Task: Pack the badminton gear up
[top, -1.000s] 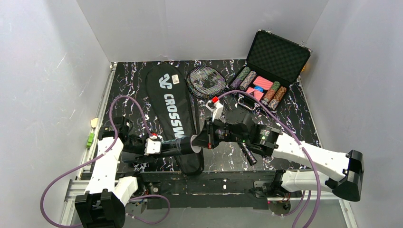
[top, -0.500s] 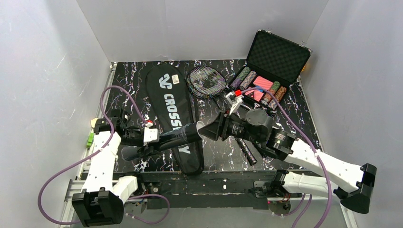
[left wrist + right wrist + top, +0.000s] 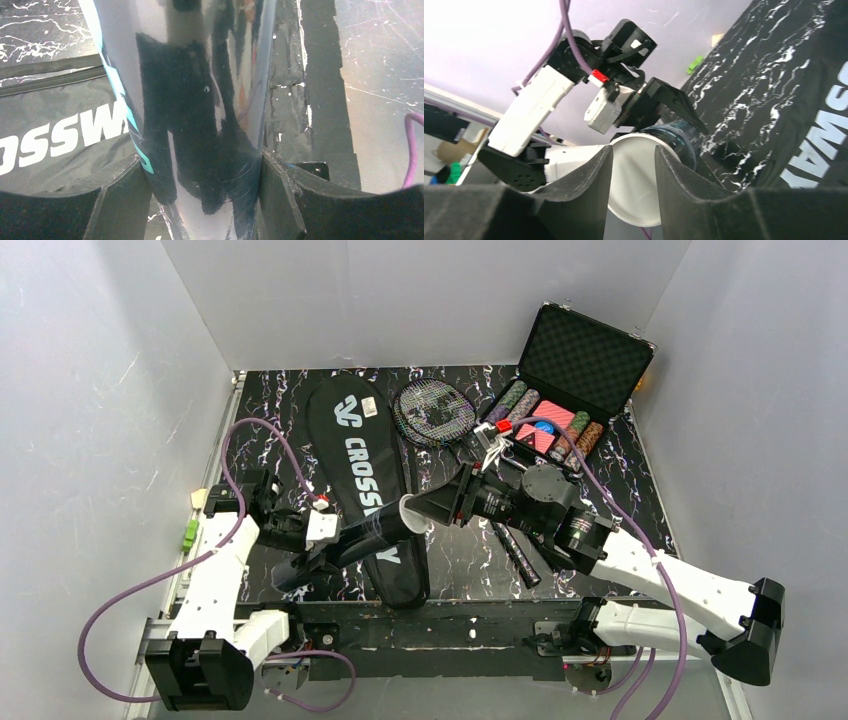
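A clear tube (image 3: 365, 534) with a round white lid (image 3: 410, 512) is held in the air over the long black CROSSWAY racket bag (image 3: 352, 445). My left gripper (image 3: 338, 543) is shut on its middle. In the left wrist view the tube (image 3: 200, 100) fills the gap between both fingers (image 3: 120, 200). My right gripper (image 3: 432, 508) points at the lid end. Its jaws stand open in front of the lid (image 3: 634, 175), which is wider than the gap between them. Dark racket heads (image 3: 432, 410) lie right of the bag, with a handle (image 3: 520, 560) under the right arm.
An open black hard case (image 3: 580, 360) with coloured poker chips (image 3: 545, 425) stands at the back right. The bag (image 3: 50, 125) lies flat on the black marbled table (image 3: 620, 490). Grey walls close in the back and both sides. Purple cables loop off both arms.
The right gripper has opened and pulled back to the right and farther away. The left arm has tilted the tube, its lid end now higher and farther back.
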Action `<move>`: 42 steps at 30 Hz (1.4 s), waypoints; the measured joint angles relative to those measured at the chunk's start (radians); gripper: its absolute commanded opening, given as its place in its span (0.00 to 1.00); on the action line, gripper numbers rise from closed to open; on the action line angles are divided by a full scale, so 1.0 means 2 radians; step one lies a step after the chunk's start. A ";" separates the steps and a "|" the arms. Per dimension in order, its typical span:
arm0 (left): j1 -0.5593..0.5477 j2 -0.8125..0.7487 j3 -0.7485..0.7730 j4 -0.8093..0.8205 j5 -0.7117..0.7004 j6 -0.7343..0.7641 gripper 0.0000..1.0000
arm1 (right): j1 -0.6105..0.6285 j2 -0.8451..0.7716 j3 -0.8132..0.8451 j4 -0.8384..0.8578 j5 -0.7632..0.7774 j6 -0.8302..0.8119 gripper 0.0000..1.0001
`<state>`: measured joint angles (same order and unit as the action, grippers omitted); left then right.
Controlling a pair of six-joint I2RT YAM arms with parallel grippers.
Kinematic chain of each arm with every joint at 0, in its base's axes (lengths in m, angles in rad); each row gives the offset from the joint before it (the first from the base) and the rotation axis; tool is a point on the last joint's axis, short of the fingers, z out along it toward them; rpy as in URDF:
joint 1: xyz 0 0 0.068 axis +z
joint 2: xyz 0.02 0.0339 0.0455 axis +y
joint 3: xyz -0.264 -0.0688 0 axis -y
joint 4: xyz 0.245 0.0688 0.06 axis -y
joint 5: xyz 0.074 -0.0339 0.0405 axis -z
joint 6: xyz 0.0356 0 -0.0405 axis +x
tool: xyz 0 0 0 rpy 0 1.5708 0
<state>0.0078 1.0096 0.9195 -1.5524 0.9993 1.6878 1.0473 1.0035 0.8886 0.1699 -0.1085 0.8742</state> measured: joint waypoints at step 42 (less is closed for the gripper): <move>0.085 0.028 -0.014 0.422 -0.090 -0.509 0.04 | -0.150 -0.112 0.125 -0.401 0.088 -0.119 0.65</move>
<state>0.1776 1.0664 0.8909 -0.7094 0.8192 0.6708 0.7467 0.7788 1.1378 -0.6319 0.0677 0.6361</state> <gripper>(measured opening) 0.632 0.652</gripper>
